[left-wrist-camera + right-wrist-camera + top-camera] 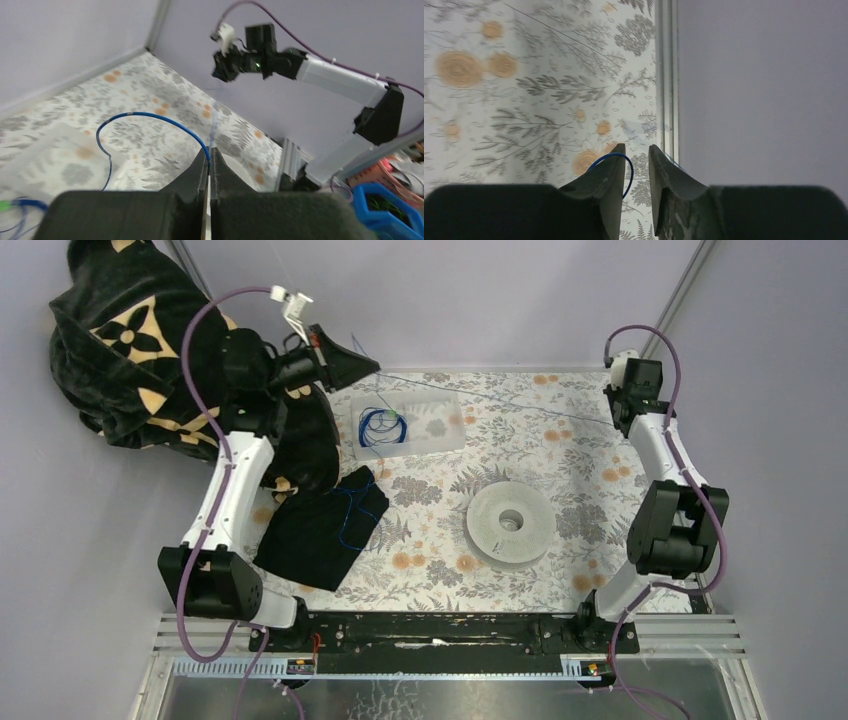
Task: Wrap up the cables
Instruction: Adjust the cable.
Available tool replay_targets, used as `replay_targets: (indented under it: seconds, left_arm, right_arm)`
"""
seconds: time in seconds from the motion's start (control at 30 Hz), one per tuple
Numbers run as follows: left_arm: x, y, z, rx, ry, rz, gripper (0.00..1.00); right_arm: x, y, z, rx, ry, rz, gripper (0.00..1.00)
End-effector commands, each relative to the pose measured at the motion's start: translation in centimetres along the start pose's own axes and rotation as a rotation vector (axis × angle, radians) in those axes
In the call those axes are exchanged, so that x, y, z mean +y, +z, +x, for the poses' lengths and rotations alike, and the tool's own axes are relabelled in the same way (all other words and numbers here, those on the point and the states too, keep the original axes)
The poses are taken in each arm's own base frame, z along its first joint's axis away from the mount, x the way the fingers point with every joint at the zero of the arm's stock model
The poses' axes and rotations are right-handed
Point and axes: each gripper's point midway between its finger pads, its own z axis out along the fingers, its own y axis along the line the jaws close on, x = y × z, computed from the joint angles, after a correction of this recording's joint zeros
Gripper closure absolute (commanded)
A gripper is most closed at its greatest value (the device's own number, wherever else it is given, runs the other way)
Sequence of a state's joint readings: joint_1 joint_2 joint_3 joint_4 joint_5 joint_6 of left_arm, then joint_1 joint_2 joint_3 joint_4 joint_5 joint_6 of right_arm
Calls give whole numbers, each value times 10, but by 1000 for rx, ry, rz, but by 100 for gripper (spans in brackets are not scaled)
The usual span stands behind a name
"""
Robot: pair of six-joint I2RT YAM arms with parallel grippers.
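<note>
A thin blue cable [490, 397] runs taut across the back of the table, from my left gripper [372, 365] toward my right gripper [618, 416]. In the left wrist view the left gripper [209, 154] is shut on the cable [150, 115], which arcs away to the left. In the right wrist view the right gripper [637, 151] stands open. The cable's end [629, 172] curls over its left finger, unclamped. A coiled blue cable [383, 426] lies in a clear tray [440, 425]. Another blue cable [348, 515] straggles over a black cloth [315, 530].
A white spool [510, 523] lies flat right of centre on the floral tablecloth. A black patterned garment [120, 340] is heaped at the back left behind the left arm. A metal rail [666, 75] and the wall stand close beside the right gripper.
</note>
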State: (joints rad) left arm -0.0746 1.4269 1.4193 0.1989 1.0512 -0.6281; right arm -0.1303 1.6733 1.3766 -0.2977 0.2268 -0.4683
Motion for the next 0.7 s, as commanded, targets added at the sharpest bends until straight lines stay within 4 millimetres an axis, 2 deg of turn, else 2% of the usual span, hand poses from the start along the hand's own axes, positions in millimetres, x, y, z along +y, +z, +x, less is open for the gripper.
replay_targets:
  seconds: [0.0, 0.17, 0.37, 0.47, 0.57, 0.67]
  left_arm:
    - [-13, -31, -44, -73, 100, -41, 100]
    - [-11, -54, -66, -108, 145, -97, 100]
    - [-14, -58, -71, -107, 169, -111, 100]
    - [-18, -59, -75, -107, 181, -105, 100]
    - [-19, -67, -90, -127, 203, -134, 100]
    - [-10, -84, -107, -160, 217, -196, 100]
  right_arm:
    - [-38, 19, 13, 25, 16, 82, 68]
    - [-55, 31, 30, 62, 43, 80, 62]
    - [-42, 34, 43, 89, 47, -17, 54]
    - [-42, 40, 51, 125, 34, -15, 51]
    - [-47, 47, 59, 155, 39, -8, 49]
    - [-53, 51, 65, 164, 51, -6, 48]
